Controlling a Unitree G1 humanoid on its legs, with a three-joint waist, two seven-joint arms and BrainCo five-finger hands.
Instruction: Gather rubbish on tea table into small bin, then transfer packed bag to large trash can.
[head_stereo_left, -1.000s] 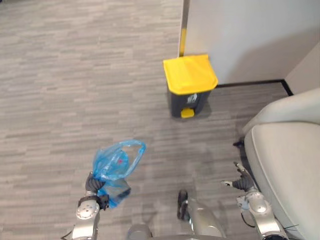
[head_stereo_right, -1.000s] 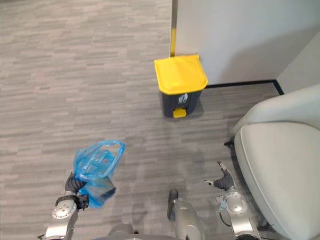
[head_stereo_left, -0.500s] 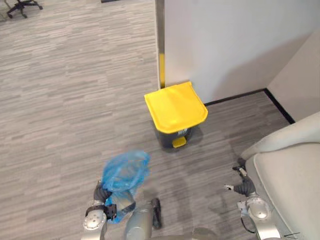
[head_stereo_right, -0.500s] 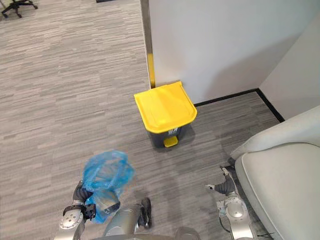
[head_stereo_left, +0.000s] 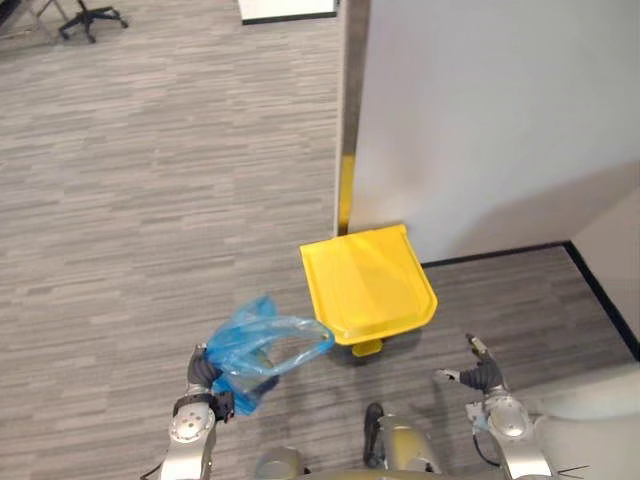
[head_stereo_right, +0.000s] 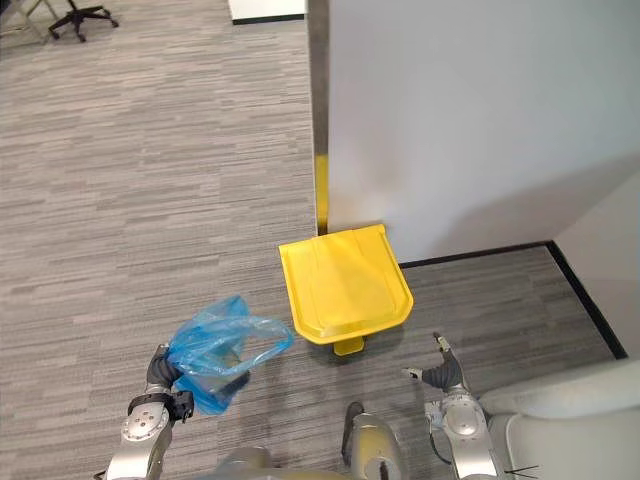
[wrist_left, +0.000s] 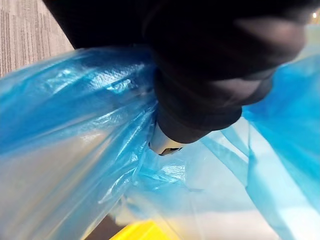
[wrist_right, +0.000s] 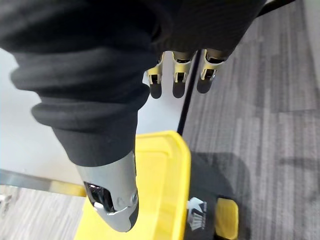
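Note:
A blue plastic bag (head_stereo_left: 262, 347) of rubbish hangs from my left hand (head_stereo_left: 203, 373), whose fingers are curled round its gathered top. In the left wrist view the bag's film (wrist_left: 75, 150) wraps the hand (wrist_left: 200, 100). The large trash can, dark grey with a shut yellow lid (head_stereo_left: 368, 285) and a yellow pedal (head_stereo_left: 367, 348), stands against the wall just ahead, and the bag's loose loop reaches to the lid's near left edge. My right hand (head_stereo_left: 480, 373) hovers right of the can, fingers (wrist_right: 175, 75) straight and holding nothing.
A white partition wall (head_stereo_left: 480, 120) rises behind the can, with a yellow strip (head_stereo_left: 346, 195) on its corner and black skirting (head_stereo_left: 500, 255) at its foot. A pale seat (head_stereo_right: 570, 420) is at the lower right. An office chair (head_stereo_left: 85, 15) stands far off on the grey carpet.
The camera has moved forward, so the can now lies close in front. The bag stays in my left hand and has swung right towards the lid.

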